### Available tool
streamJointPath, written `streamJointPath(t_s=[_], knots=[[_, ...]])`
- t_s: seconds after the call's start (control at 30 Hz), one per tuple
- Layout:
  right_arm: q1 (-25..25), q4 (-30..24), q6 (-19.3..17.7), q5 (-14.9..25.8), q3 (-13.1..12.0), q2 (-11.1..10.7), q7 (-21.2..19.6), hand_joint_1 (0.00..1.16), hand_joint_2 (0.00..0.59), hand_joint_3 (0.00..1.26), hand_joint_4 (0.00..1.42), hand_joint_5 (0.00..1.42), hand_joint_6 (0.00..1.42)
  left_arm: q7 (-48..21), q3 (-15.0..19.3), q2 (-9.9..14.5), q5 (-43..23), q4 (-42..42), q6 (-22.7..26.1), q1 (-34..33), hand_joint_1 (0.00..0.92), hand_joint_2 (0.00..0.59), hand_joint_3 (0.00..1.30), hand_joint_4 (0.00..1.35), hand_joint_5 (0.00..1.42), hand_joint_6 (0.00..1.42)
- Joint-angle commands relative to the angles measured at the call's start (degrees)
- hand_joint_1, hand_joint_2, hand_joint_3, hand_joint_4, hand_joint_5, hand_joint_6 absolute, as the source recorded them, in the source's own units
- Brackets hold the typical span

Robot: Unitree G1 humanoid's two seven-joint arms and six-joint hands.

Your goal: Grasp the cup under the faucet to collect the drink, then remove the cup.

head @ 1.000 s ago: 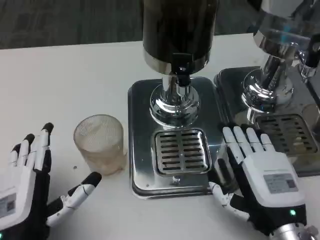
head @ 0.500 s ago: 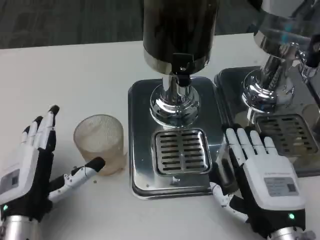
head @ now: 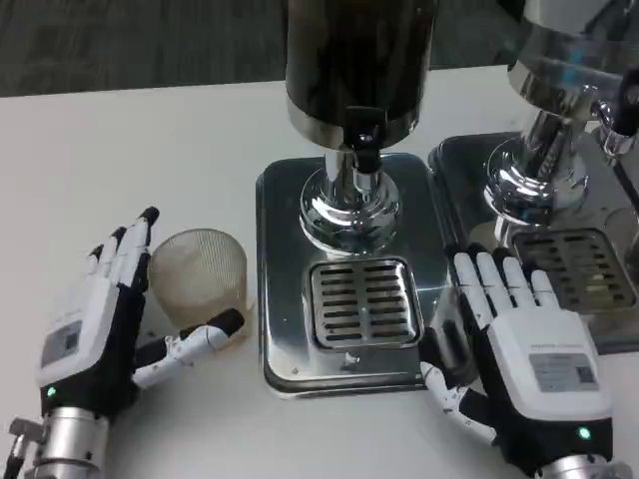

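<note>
Cup (head: 203, 271): upright on the table, left of the dispenser's drip tray (head: 361, 302).
My left hand (head: 105, 319): fingers spread around the cup.
My right hand (head: 524, 351): fingers together, flat, right of the tray.

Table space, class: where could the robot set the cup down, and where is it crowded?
Free: the white table behind the cup, left of the dispenser tray, and the front strip between both hands. Crowded: the left robot hand by the cup, the right robot hand between trays.
</note>
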Motion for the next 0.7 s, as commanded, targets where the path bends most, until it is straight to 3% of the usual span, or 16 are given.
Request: streamJointPath(t_s=[0.03, 0.2, 0.37, 0.43, 0.57, 0.7], knots=[[0.4, -0.5, 0.5, -0.3, 0.3, 0.5, -0.2, 0.26, 0.453, 0.00, 0.00, 0.00, 0.00, 1.8, -1.4, -0.2, 0.6, 3.3, -2.5, -2.3, 0.126, 0.004, 0.00, 0.00, 0.07, 0.04], [0.7, -0.6, 0.7, -0.3, 0.5, 0.6, -0.2, 0.27, 0.452, 0.00, 0.00, 0.00, 0.00, 3.1, -2.0, -0.9, 0.1, 6.4, -4.1, -4.3, 0.145, 0.004, 0.00, 0.00, 0.14, 0.15], [0.9, -0.9, 0.8, -0.2, 0.4, 0.6, -0.1, 0.27, 0.455, 0.00, 0.00, 0.00, 0.04, 2.2, -3.1, -1.5, -0.3, 9.2, -5.1, -6.7, 0.159, 0.008, 0.00, 0.00, 0.30, 0.41], [1.1, -1.1, 1.0, -0.2, 0.4, 0.8, -0.1, 0.27, 0.455, 0.00, 0.00, 0.00, 0.05, 2.3, -3.5, -1.4, -0.2, 9.9, -5.6, -7.2, 0.163, 0.011, 0.00, 0.06, 0.38, 0.51], [1.7, -1.5, 1.3, -0.3, 0.4, 1.1, -0.2, 0.27, 0.455, 0.00, 0.00, 0.00, 0.05, 3.4, -4.2, -1.4, 0.3, 10.5, -6.1, -7.5, 0.218, 0.031, 0.13, 0.24, 0.55, 0.74], [2.2, -1.8, 1.5, -0.4, 0.4, 1.3, -0.3, 0.28, 0.455, 0.00, 0.00, 0.00, 0.07, 4.6, -5.0, -1.3, 0.4, 11.0, -6.0, -7.3, 0.258, 0.053, 0.21, 0.34, 0.63, 0.81]])
